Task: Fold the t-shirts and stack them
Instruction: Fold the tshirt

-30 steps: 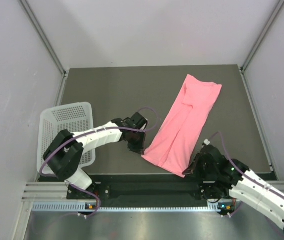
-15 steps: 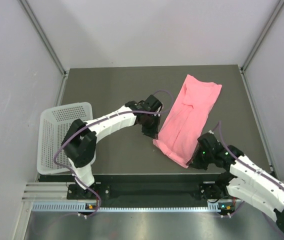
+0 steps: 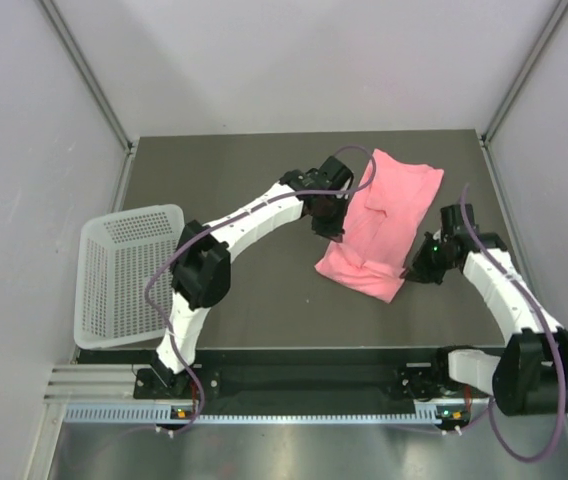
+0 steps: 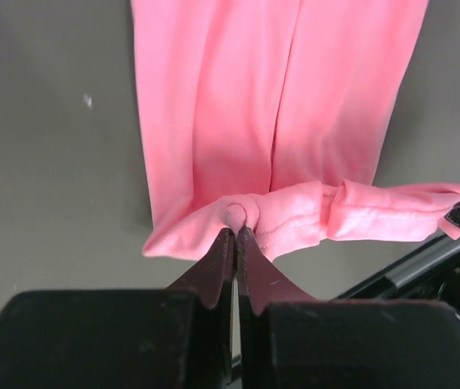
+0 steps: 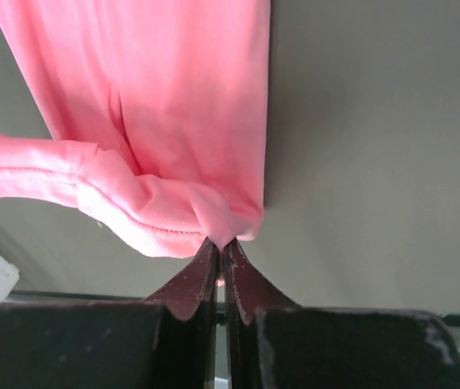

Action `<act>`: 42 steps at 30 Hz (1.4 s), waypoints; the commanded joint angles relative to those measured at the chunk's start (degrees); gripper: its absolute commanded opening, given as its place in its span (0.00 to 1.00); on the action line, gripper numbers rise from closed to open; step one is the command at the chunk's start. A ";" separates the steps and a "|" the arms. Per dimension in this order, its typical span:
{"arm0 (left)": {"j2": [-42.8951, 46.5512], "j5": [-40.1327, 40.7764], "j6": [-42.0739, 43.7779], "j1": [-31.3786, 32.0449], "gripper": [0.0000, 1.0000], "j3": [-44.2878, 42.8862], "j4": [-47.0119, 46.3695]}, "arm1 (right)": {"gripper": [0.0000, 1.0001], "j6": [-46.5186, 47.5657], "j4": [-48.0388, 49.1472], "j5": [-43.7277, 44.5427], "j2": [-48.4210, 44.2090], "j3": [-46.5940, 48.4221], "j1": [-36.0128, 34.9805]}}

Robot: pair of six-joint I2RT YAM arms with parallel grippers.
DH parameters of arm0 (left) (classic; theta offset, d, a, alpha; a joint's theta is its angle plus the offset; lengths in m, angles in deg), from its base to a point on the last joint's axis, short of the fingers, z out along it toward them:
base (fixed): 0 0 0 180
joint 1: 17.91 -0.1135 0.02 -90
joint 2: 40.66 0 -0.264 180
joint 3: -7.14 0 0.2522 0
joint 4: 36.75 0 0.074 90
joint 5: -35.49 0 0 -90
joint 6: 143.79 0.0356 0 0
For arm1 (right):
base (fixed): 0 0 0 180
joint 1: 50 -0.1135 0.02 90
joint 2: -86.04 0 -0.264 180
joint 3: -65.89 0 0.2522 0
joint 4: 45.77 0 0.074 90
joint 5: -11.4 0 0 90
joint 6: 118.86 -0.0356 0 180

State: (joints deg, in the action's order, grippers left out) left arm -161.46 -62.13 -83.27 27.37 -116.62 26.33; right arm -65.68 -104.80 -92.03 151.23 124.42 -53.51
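One salmon-pink short-sleeved t-shirt of thin soft fabric (image 3: 389, 215).
Top view: a strip being folded shorter on the dark table (image 3: 234, 180), its near hem raised between left gripper (image 3: 336, 232) and right gripper (image 3: 410, 272).
Left wrist view: fingers pressed together, pinching a hem corner at their tips.
Right wrist view: likewise, on the opposite corner.
Handling: probably light, limp and sagging, so grip it by the corners.
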 commanded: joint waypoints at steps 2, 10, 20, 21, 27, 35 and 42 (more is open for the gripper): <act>-4.09 -0.03 0.04 -1.07 0.00 -5.58 -4.31 | 0.00 10.62 -0.35 -3.35 5.90 5.67 5.42; -7.96 -1.70 -3.04 -2.91 0.00 -6.90 -13.63 | 0.00 16.69 4.41 -7.04 15.93 10.33 11.50; -10.60 -2.67 -6.21 -5.99 0.00 -9.62 -17.41 | 0.00 17.48 5.90 -10.56 25.15 17.88 12.91; -10.87 -2.49 -6.30 -6.08 0.00 -10.06 -17.42 | 0.00 17.57 6.08 -10.48 25.60 18.24 12.91; -15.17 -4.51 -7.35 -7.39 0.01 -15.15 -18.38 | 0.00 16.52 7.83 -10.39 28.50 20.44 12.91; -17.63 -6.01 -7.79 -7.75 0.05 -17.09 -20.93 | 0.01 15.73 9.42 -10.21 31.84 22.72 12.91; -19.30 -6.97 -8.40 -8.10 0.06 -18.41 -22.16 | 0.02 14.93 10.47 -10.21 34.12 24.31 12.83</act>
State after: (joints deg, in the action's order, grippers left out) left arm -180.73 -68.01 -91.18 19.67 -132.29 8.08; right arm -50.14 -96.78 -102.07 184.41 145.38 -41.25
